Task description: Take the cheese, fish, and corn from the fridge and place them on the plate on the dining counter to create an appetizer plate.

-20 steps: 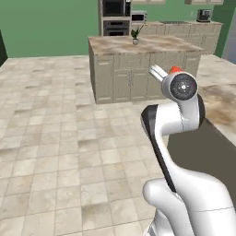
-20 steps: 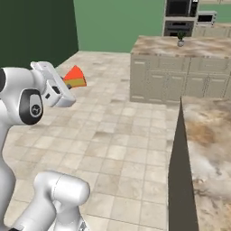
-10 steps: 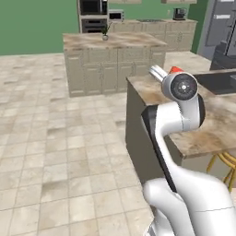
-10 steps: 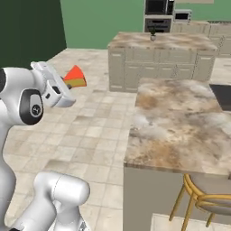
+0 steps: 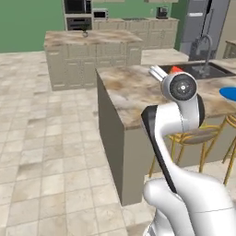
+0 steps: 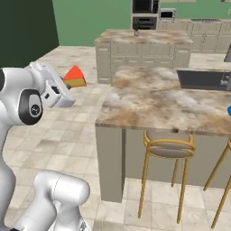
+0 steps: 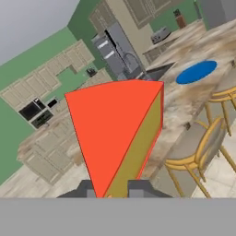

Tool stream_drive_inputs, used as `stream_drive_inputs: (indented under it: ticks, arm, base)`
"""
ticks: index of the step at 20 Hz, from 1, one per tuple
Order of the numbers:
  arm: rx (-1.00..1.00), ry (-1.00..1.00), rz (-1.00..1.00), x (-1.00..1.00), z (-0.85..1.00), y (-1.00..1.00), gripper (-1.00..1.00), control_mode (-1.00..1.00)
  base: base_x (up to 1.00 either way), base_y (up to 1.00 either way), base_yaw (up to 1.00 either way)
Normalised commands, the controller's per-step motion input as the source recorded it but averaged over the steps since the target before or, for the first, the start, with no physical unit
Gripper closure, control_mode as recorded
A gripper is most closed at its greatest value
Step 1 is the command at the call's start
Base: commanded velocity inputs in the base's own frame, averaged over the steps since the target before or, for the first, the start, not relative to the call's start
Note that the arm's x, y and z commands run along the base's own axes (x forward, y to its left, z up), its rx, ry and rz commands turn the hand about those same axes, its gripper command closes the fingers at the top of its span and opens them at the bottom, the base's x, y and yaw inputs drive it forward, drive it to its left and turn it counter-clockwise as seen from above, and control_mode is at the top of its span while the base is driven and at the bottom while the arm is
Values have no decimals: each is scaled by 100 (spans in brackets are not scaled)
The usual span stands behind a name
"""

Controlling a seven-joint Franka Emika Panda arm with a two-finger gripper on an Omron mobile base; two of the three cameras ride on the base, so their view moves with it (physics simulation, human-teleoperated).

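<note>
Orange-red and yellow, the small wedge-shaped block of cheese (image 7: 117, 138) sits clamped between the two dark tips of the hand (image 7: 115, 189), its broad face turned to the hand camera and its wide end pointing away. In the right base view the cheese (image 6: 75, 77) juts from the hand (image 6: 63, 85) at the arm's shoulder height, well clear of the floor and apart from the long beige-brown marbled stone worktop (image 6: 158, 101).

Compared with half a second ago, the whole scene has shifted across both base views, so the base has driven on: the marbled worktop (image 5: 138, 87) now lies farther off and more central, with its brass-legged stools (image 6: 168, 149) in plain sight. The round flat bright blue plate (image 5: 229, 93) has come into the left base view at the right edge, beside the dark inset sink (image 5: 205, 70). A tall grey fridge (image 5: 203, 23) stands behind. The arm's pose looks unchanged, though the hand is mostly hidden behind the wrist in the left base view.
</note>
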Motion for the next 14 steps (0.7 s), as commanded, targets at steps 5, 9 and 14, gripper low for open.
stream_drive_inputs:
  ticks: [5, 9, 14]
  arm:
    - [0, 0, 0, 0, 0, 0, 100, 100]
    - [0, 0, 0, 0, 0, 0, 100, 100]
    - [0, 0, 0, 0, 0, 0, 100, 100]
  base:
    - [-49, -100, -12]
    - [-22, -100, -11]
    - [0, -100, -7]
